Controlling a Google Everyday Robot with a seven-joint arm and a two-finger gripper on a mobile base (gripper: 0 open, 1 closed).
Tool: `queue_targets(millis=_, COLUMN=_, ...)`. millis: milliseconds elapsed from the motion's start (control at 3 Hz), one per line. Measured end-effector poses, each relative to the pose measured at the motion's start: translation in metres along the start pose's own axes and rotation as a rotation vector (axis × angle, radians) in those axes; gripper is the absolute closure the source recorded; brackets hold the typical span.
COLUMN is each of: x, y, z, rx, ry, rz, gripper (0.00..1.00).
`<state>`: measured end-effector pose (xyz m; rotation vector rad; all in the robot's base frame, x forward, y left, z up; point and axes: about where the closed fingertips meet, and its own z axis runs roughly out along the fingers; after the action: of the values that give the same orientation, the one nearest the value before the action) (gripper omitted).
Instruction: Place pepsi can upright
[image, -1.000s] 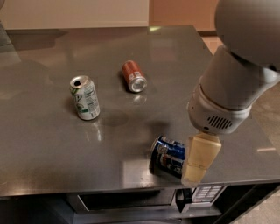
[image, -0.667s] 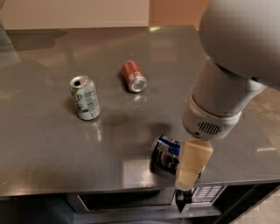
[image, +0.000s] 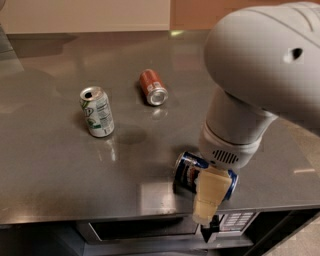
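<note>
The pepsi can (image: 189, 172) is dark blue with white markings. It lies on its side near the front edge of the grey table (image: 60, 170), with its silver end facing left. My gripper (image: 206, 202) hangs from the large grey arm (image: 260, 75) and comes down right at the can. Its beige part crosses in front of the can's right half and reaches past the table's front edge. The can's middle is hidden behind it.
A white-and-green can (image: 96, 111) stands at the left middle of the table. A red-orange can (image: 152, 87) lies on its side behind centre. A microwave (image: 135, 230) sits under the table edge.
The arm has swung left and lower, so the gripper now covers more of the pepsi can. The can stays on its side in about the same spot.
</note>
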<state>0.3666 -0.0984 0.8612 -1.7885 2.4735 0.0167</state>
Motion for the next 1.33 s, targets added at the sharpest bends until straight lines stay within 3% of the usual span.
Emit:
queue_targets(millis=333, x=0.001, y=0.0, z=0.01, rx=0.002, ry=0.027, rz=0.011, gripper=0.0)
queue_targets(millis=667, x=0.004, y=-0.003, z=0.017, rx=0.003, ry=0.049, rz=0.017, gripper=0.13)
queue_targets(millis=1333, x=0.009, y=-0.013, z=0.016, rx=0.015, ry=0.056, rz=0.013, gripper=0.59)
